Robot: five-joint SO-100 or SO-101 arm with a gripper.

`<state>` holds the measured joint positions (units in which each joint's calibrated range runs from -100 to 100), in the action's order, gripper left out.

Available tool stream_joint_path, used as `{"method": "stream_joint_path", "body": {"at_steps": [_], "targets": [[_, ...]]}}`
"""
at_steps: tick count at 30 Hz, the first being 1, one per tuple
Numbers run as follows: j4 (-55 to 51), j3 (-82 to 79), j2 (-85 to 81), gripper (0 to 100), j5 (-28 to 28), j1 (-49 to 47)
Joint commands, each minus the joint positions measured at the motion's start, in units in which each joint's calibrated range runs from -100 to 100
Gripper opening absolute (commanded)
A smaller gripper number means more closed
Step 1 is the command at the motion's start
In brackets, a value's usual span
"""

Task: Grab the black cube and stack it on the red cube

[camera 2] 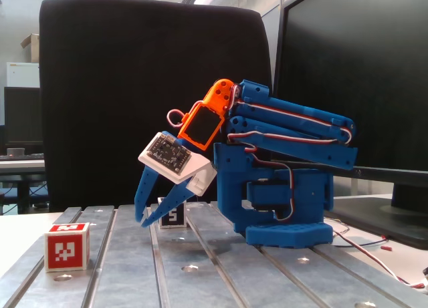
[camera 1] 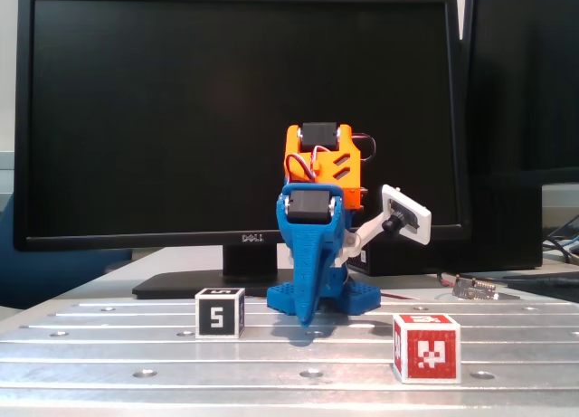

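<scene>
**Arm folded low, both cubes untouched on the plate**

Nearest the camera in a fixed view, the red cube (camera 1: pixel 426 347) is seen at the right front of the slotted metal table (camera 1: pixel 109 363). Read from left to right in that view, the black cube (camera 1: pixel 220 313) comes first, its "5" face turned to the lens; the blue and orange arm (camera 1: pixel 317 245) follows at the centre, and the red cube lies last, well apart from the black one. A dark monitor (camera 1: pixel 181 109) fills the background.

In the other fixed view the order is reversed: the red cube (camera 2: pixel 67 246) is found at the far left, then the gripper (camera 2: pixel 148 221), with the black cube (camera 2: pixel 172 216) partly hidden just behind its fingertips. The jaws are held shut, tips pointed down just above the table, and nothing is gripped.

Several risks are judged from here. The black cube could be nudged or tipped if the fingers are lowered onto its edge rather than around it, since the jaws are still shut. A weak or off-centre grasp could let it slip during the carry across the arm's front. At release, the red cube could be knocked aside if the placement is misaligned.

Counted: one black cube, one red cube, one arm, one gripper.
</scene>
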<state>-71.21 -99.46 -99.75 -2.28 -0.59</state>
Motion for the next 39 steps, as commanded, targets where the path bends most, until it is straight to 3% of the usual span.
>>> {"method": "stream_joint_path", "body": {"at_steps": [1, 29, 39], "targets": [[-0.66, -0.09, 0.67, 1, 0.18, -3.28], [-0.66, -0.09, 0.67, 1, -0.14, -3.28], [5.92, -0.09, 0.58, 1, -0.19, -3.21]]}}
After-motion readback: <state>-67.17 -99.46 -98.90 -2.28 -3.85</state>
